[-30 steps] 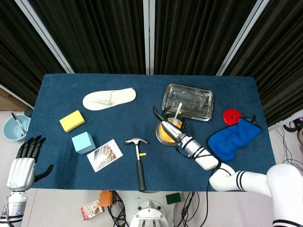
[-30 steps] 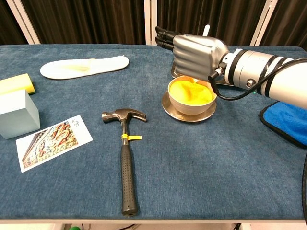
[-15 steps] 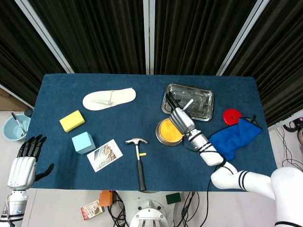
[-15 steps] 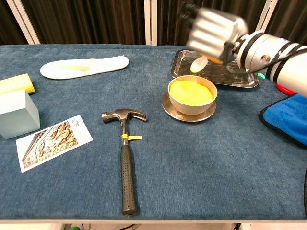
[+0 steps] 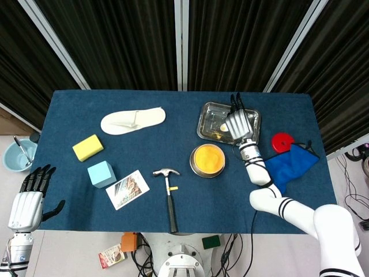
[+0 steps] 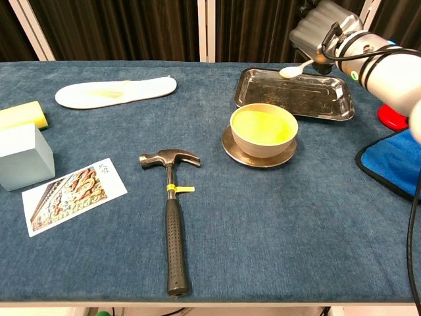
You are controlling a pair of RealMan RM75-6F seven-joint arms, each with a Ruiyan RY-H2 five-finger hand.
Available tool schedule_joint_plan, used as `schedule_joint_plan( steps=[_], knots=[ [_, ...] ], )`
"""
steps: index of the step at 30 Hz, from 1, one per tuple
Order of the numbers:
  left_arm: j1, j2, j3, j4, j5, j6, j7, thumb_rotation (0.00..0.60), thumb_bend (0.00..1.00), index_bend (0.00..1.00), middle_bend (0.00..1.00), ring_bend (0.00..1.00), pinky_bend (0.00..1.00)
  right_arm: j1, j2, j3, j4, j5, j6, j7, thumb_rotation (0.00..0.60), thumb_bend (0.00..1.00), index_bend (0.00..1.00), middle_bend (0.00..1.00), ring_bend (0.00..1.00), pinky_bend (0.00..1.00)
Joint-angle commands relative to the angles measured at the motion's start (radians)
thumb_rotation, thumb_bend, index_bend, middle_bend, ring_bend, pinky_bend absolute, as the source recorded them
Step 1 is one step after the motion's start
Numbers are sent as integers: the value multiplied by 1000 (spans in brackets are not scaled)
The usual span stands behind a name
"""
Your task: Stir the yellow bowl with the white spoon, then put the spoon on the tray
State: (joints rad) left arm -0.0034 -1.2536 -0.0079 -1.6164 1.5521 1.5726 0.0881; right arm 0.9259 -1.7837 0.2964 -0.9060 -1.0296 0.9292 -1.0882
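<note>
Blue felt-like cloth covers the table (image 6: pixel 276 224). The right hand (image 5: pixel 237 122), a grey metallic shell with dark fingertips, is raised over the tray (image 6: pixel 329 105) and grips the white spoon (image 6: pixel 294 68) by its handle; the smooth oval spoon bowl juts left, in the air above the tray's far rim. The tray is a shallow rectangular pan of dull, scuffed metal with rounded corners. Just in front of it stands the yellow bowl (image 6: pixel 263 128) — round, tan-walled, its inside yellow — seated on a metal saucer (image 6: pixel 237 153).

The left hand (image 5: pixel 26 199) hangs off the table's near-left corner, fingers apart, holding nothing.

Elsewhere on the cloth: a claw hammer (image 6: pixel 172 217) with a steel head and a black ribbed handle, a glossy photo card (image 6: pixel 72 194), a pale blue cube (image 6: pixel 23 157), a yellow sponge block (image 5: pixel 87 147), a flat white insole (image 6: pixel 115 91), a red disc (image 5: pixel 282 141) and a crumpled blue cloth (image 5: pixel 285 167).

Against the view half a second ago, the right hand has carried the spoon from just above the yellow bowl's far side to a point over the tray — the bowl itself has not shifted, and its inside now shows in full.
</note>
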Motion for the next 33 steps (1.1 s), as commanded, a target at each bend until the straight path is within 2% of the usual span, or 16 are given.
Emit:
schedule_joint_plan(
  steps=[1,5,10,14,17,20,23,26,30,33],
  knots=[
    [-1,0,-1,-1,-1,-1,0,600,207,94,46,13,112,45,-97,25,143,62,-78,60,600,441,738,308,2,0],
    [-3,1,-1,-3,-1,-6,4,600,207,94,45,13,113,72,-157,28,241,82,-108,75,600,437,691,282,0,0],
    [-3,-2,-3,0,-3,-5,1,600,206,94,46,13,111,107,-223,59,352,130,-144,81,600,435,616,253,0,0],
    [-3,-5,1,6,-1,-6,-2,600,207,94,46,13,112,127,-268,83,428,161,-174,98,600,396,514,226,0,0],
    [0,-5,2,9,-2,-4,-4,600,207,94,45,13,111,130,-277,83,453,157,-181,117,600,355,424,212,0,0],
    [1,-3,1,10,-3,-1,-5,600,207,94,45,13,112,120,-261,84,442,148,-176,151,600,337,380,203,0,0],
    [0,0,-2,9,-1,1,-5,600,207,94,45,13,113,87,-206,81,362,123,-137,208,600,336,367,203,0,0],
    [-4,6,-4,7,0,-2,-3,600,207,94,46,13,111,8,-87,58,177,67,-47,285,600,336,366,212,0,0],
    [-12,14,-13,3,-5,-8,2,600,206,94,46,13,113,-151,161,5,-195,-4,104,334,600,336,354,218,0,0],
    [-22,16,-21,1,-5,-14,10,600,207,94,46,13,112,-264,327,-33,-433,-54,214,375,600,334,316,209,0,0]
  ],
)
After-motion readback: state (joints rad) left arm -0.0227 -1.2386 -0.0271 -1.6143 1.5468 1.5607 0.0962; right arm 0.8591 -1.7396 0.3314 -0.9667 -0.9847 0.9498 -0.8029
